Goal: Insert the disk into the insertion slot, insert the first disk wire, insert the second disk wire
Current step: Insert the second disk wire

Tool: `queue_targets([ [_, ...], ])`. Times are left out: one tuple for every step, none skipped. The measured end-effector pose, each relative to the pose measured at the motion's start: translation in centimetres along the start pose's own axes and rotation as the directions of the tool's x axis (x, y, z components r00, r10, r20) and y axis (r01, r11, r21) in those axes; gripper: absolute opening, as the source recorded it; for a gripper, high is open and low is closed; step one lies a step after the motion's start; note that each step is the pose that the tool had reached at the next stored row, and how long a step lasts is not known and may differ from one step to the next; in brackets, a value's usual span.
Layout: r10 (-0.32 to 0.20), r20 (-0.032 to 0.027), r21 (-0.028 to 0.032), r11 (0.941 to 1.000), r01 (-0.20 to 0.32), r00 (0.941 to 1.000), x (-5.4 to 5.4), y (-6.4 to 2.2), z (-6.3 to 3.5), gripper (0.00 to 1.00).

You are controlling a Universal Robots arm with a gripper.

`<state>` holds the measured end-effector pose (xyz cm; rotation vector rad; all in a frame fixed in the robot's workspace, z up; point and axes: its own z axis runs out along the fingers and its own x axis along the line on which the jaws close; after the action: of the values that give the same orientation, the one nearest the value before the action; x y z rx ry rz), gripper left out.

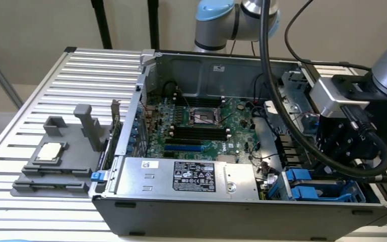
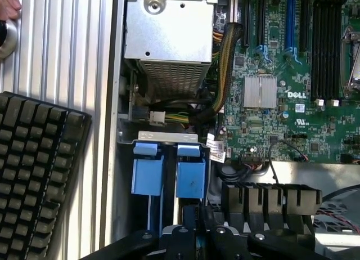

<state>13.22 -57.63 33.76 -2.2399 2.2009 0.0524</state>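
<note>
Jaws hang low at the black end of the robot arm, right over the corner of the open black computer case (image 1: 247, 212) where the drive goes. They are nearly closed, but I cannot tell if they hold anything, because their tips are hidden down in the bay.

They are there because that corner holds the insertion slot (image 1: 312, 190), a dark grey metal bay with bright blue plastic rails and tabs. In the wrist view two blue tabs (image 2: 147, 173) stand side by side, just beside the jaws. The case lies on its side on the ribbed silver table (image 1: 46, 80) with its cover off, so the arm can reach in from above.

The disk should be a flat silver-grey drive in a blue frame. I see no silver face or white label, so I cannot say if it is already pushed in. Some of that blue plastic may be its frame.

A bundle of yellow and black wires (image 2: 225, 63) curves past the big silver power box (image 1: 187, 176), close to the slot.
</note>
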Motion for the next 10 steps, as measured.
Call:
queue_targets([
  [0.000, -0.0006, -0.0001, 1.0000, 0.000, 1.0000, 0.03, 0.00, 0.08, 0.16],
  [0.000, -0.0010, -0.0001, 1.0000, 0.000, 1.0000, 0.05, 0.00, 0.16, 0.16],
  [0.000, -0.0011, -0.0002, 1.0000, 0.000, 1.0000, 0.07, 0.00, 0.25, 0.16],
  [0.000, -0.0008, -0.0001, 1.0000, 0.000, 1.0000, 0.08, 0.00, 0.34, 0.16],
  [0.000, -0.0003, 0.0000, 1.0000, 0.000, 1.0000, 0.08, -0.01, 0.42, 0.16],
  [0.000, -0.0001, 0.0000, 1.0000, 0.000, 1.0000, 0.09, -0.01, 0.43, 0.16],
  [0.000, 0.0001, 0.0000, 1.0000, 0.000, 1.0000, 0.09, -0.01, 0.41, 0.16],
  [0.000, 0.0007, 0.0001, 1.0000, 0.000, 1.0000, 0.10, 0.00, 0.31, 0.18],
  [0.000, 0.0027, 0.0002, 1.0000, 0.000, 1.0000, 0.10, 0.00, 0.09, 0.18],
  [0.000, 0.0025, 0.0001, 1.0000, 0.000, 1.0000, 0.10, 0.02, -0.33, 0.18],
])
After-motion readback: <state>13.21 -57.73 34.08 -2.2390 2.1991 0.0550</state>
